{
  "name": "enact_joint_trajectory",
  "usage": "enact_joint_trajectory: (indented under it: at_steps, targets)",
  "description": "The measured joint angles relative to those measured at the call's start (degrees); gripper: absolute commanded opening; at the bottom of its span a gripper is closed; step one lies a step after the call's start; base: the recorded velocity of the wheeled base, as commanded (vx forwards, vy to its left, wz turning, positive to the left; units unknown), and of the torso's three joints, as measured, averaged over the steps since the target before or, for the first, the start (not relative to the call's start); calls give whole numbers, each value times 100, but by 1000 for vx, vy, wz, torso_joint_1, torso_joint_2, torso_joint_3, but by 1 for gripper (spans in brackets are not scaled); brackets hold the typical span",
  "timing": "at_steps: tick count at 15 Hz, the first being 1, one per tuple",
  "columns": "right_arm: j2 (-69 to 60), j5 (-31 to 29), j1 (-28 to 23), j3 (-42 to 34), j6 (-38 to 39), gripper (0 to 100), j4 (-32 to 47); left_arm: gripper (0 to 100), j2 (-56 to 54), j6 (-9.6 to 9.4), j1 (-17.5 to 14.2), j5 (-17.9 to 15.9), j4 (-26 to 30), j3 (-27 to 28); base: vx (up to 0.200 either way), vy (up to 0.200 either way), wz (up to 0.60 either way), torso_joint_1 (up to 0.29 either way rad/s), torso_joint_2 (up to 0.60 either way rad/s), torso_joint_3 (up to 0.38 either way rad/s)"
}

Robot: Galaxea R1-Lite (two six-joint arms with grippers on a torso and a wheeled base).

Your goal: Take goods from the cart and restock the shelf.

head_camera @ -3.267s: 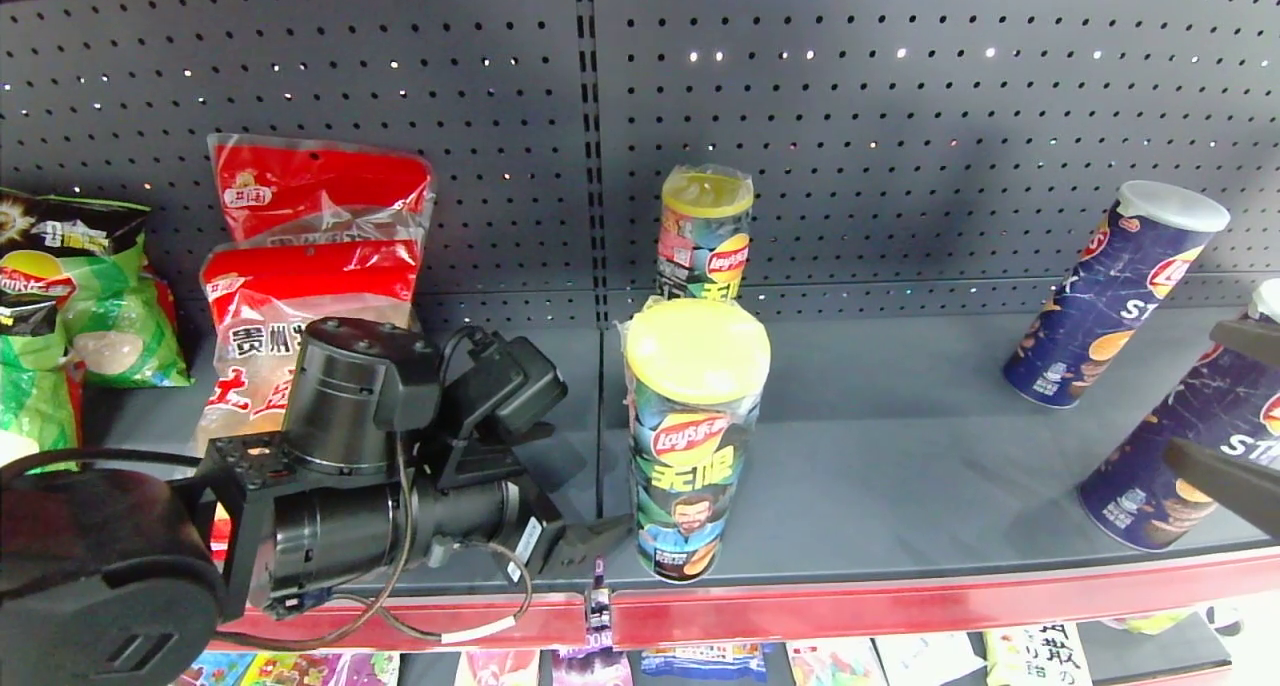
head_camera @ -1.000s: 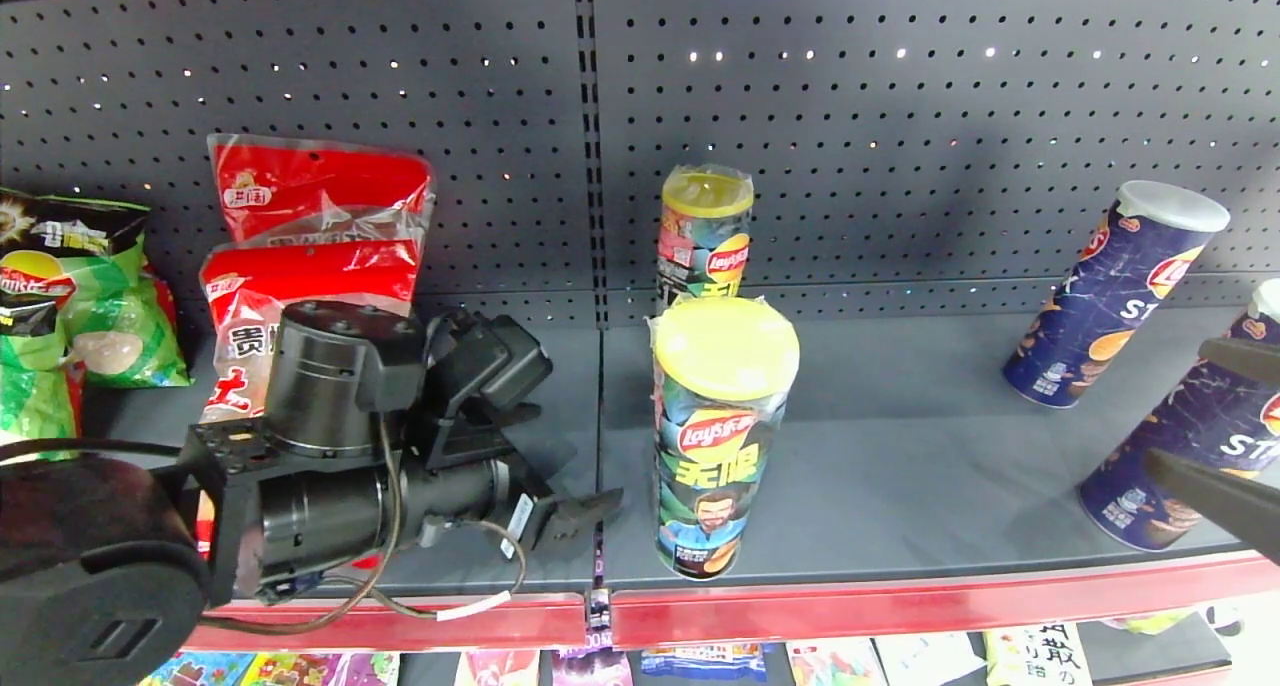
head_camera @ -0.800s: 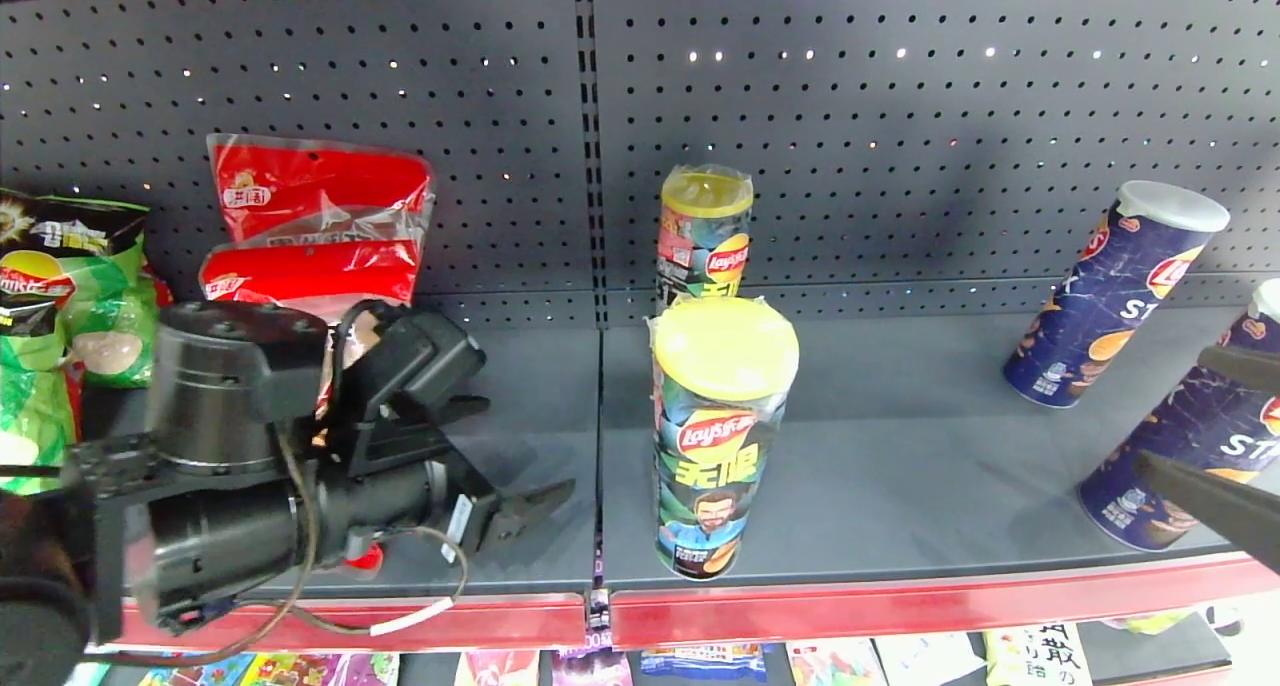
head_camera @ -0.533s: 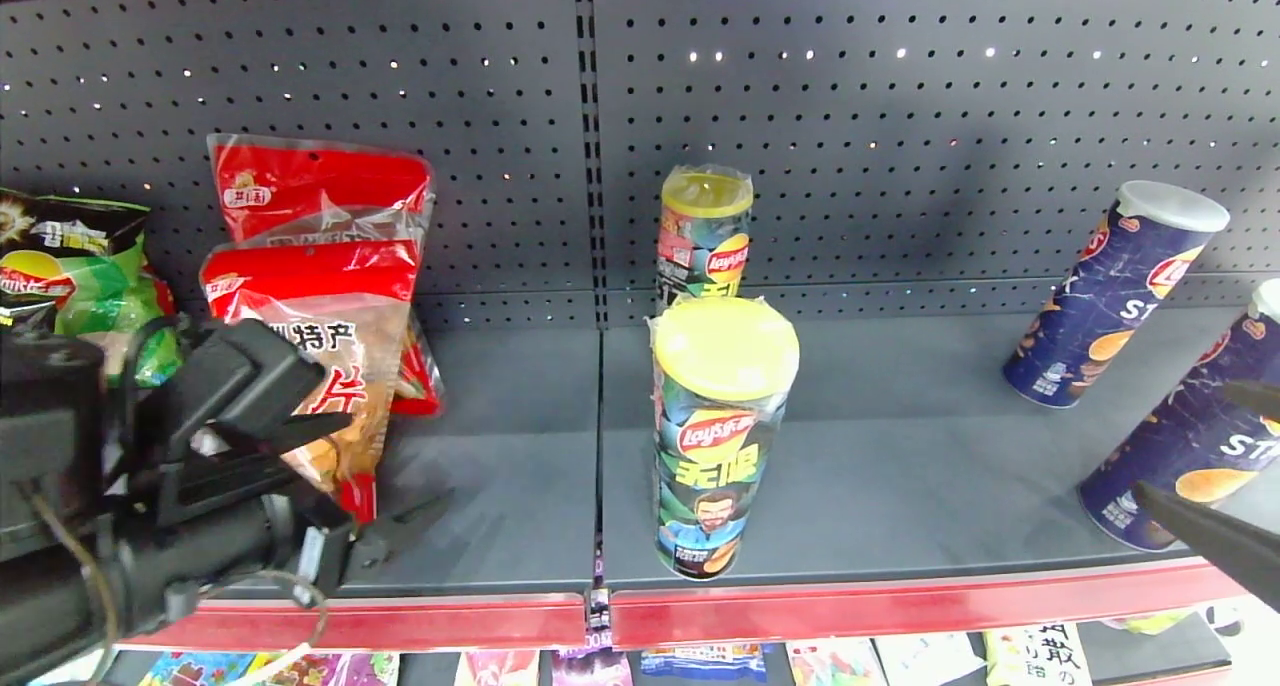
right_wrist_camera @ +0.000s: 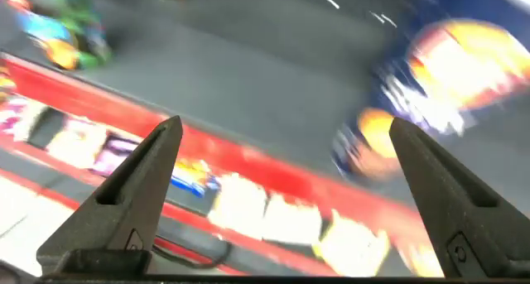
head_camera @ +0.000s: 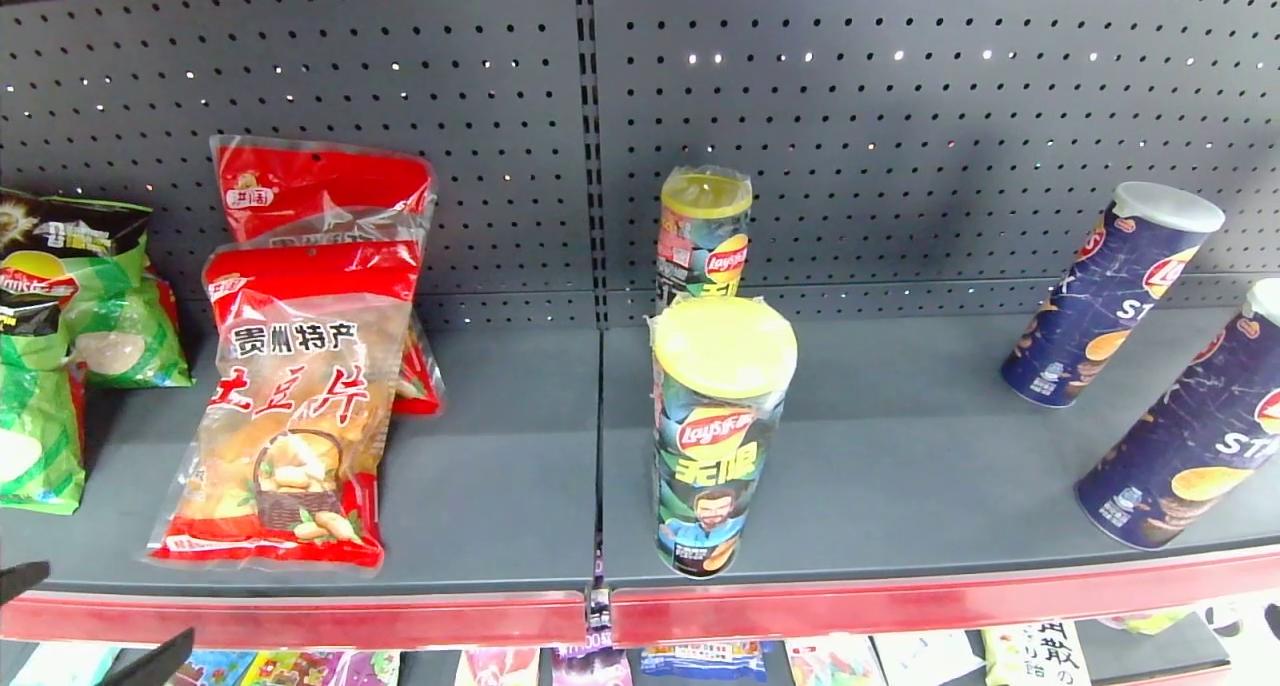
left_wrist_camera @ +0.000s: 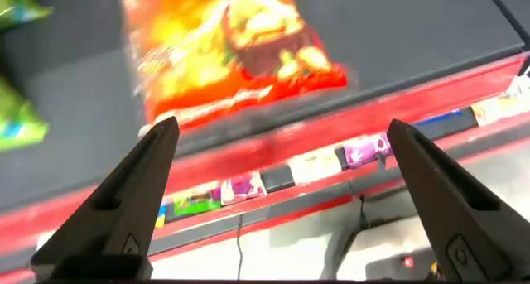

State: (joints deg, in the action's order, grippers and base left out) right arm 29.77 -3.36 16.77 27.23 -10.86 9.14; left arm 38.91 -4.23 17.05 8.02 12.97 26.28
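A yellow-lidded chip can [head_camera: 722,436] stands near the front of the grey shelf [head_camera: 900,466], with a second one [head_camera: 704,234] behind it. Two dark blue chip cans [head_camera: 1110,296] [head_camera: 1190,436] stand at the right. A red bag of potato slices [head_camera: 290,416] lies at the left, in front of another red bag [head_camera: 320,181]. My left gripper [head_camera: 85,621] is open and empty, in front of the shelf's red front edge [left_wrist_camera: 273,139], at the lower left. My right gripper [right_wrist_camera: 286,125] is open and empty, in front of the red edge near a blue can [right_wrist_camera: 447,77].
Green snack bags [head_camera: 60,306] sit at the shelf's far left. A perforated back panel [head_camera: 900,136] closes the shelf behind. Packets [head_camera: 1030,651] line the lower shelf under the red front edge [head_camera: 900,601]. Bare shelf lies between the yellow-lidded cans and the blue ones.
My left arm let go of the front yellow-lidded can and pulled back left and up off the shelf, uncovering the red bag. My right gripper has withdrawn from the front blue can.
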Motion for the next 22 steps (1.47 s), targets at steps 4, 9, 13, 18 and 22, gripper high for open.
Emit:
enact_joint_trajectory:
  at_steps: [4,9,13,18,22]
  targets:
    - [-944,-276,-895,-122,345,100,1058,100,-667,130,-1097,95,528,-126,0,0,0,0,0,0]
    - [-2026,-288,-1662,-530,367,100,1671,100,-2018,369,-1541,65,618,-1091,0,0,0,0,0,0]
    - [-2773,-695,-1680,-1211,347,100,1573,100,-3174,402,-1474,-562,51,-1677,0,0,0,0,0,0]
    - [-2953,583,-1677,-2336,449,100,-968,100,-3578,480,-1537,-633,-1351,-2551,0,0,0,0,0,0]
    - [-2975,-154,-1677,-2603,1042,100,-992,100,-3850,430,-1668,-652,-1284,-2612,0,0,0,-2,1,13]
